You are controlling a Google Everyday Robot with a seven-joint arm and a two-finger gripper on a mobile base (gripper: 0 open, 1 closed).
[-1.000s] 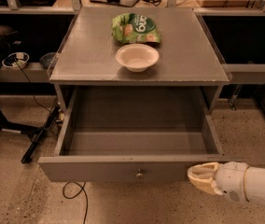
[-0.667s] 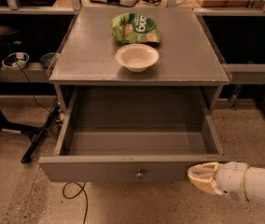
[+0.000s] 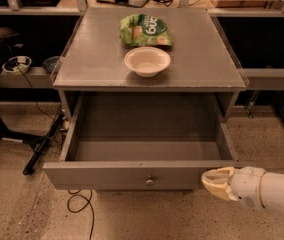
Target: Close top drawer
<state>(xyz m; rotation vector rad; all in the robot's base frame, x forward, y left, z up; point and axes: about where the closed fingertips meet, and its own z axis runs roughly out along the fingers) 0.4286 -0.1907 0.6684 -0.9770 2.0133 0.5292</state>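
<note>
Grey-painted wood makes up the top drawer (image 3: 107,174), which stands pulled far out of the cabinet (image 3: 92,59), its deep box open to view and its long front low in the picture, with a small round knob (image 3: 150,181) at the middle. The only writing is on the green snack bag (image 3: 146,30) at the back of the cabinet's top: white letters that look like "ang", the rest unreadable. A pale bowl (image 3: 147,61) sits just in front of the bag. The gripper (image 3: 217,183) reaches in from the lower right, its cream fingers pressed together with no gap showing, the tips at the right end of the drawer front. Compared with a second ago things have shifted slightly: the drawer is a little less far out and the gripper has moved in with it.
</note>
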